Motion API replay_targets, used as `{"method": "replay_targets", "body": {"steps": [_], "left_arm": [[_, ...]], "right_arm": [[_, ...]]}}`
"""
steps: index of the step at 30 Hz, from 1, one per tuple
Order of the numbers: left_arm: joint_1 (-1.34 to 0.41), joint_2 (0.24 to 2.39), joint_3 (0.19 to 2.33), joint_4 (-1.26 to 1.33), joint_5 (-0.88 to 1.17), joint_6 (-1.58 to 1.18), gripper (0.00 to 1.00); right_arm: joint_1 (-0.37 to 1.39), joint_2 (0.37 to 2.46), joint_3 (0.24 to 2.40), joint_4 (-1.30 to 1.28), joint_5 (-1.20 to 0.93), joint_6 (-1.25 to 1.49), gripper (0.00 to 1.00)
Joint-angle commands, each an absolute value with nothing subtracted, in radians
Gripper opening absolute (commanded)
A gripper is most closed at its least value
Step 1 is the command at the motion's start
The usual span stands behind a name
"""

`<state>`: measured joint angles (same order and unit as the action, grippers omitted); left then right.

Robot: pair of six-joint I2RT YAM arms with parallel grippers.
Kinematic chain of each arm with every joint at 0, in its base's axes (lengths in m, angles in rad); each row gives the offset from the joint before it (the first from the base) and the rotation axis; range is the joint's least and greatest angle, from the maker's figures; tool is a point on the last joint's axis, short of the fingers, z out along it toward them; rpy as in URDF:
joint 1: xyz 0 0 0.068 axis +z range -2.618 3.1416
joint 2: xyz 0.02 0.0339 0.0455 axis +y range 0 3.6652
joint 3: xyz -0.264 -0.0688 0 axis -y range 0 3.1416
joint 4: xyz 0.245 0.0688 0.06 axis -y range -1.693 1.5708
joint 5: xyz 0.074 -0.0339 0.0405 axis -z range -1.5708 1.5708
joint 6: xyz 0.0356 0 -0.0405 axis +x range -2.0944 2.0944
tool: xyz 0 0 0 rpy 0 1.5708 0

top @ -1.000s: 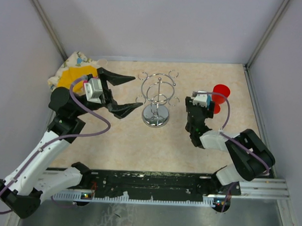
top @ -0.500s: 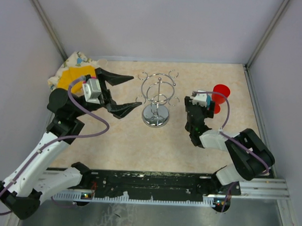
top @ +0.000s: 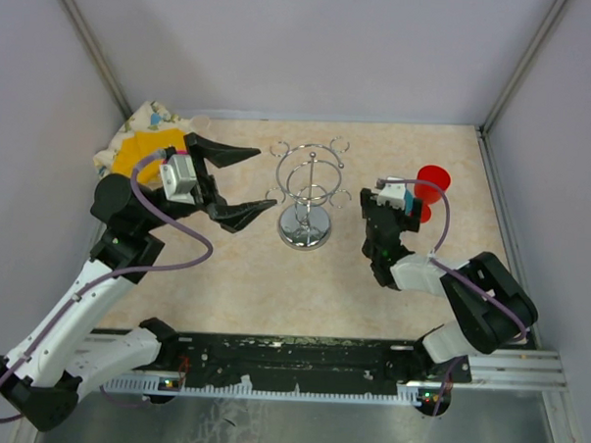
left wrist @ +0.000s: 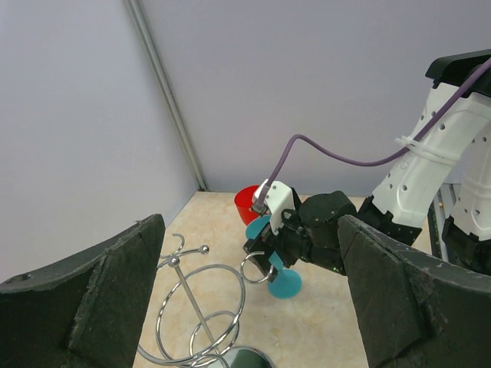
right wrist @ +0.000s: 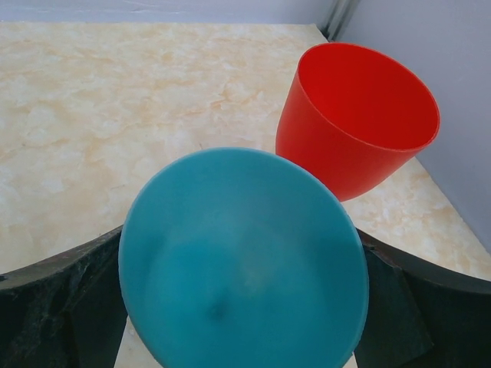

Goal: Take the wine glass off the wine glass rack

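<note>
Right pincer (top: 412,201) open around the wine glass (right wrist: 357,115) stem. The bowl sits past its tips, tilted, so it could pivot or slip. Left pincer (top: 266,181) gapes; the wine glass rack (top: 305,228) is just ahead of it.

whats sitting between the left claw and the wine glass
The wine glass rack stands between them, with the open left claw on one side and the wine glass, standing between the right claw's open fingers, on the other. The top view shows it.
</note>
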<state>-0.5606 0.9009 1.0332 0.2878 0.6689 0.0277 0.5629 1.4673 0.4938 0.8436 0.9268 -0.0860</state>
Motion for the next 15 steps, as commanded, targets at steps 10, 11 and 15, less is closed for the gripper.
{"method": "replay_targets", "body": {"steps": [10, 11, 15], "left_arm": [[-0.563, 0.886, 1.032, 0.28, 0.635, 0.035, 1.0], [-0.563, 0.887, 1.032, 0.279, 0.632, 0.034, 1.0], [-0.563, 0.892, 1.033, 0.278, 0.629, 0.026, 1.0]], "right_arm": [[0.571, 1.336, 0.494, 0.804, 1.002, -0.047, 0.99], [0.571, 1.306, 0.494, 0.78, 1.002, -0.042, 0.99], [0.571, 1.198, 0.495, 0.688, 1.017, -0.042, 0.99]]}}
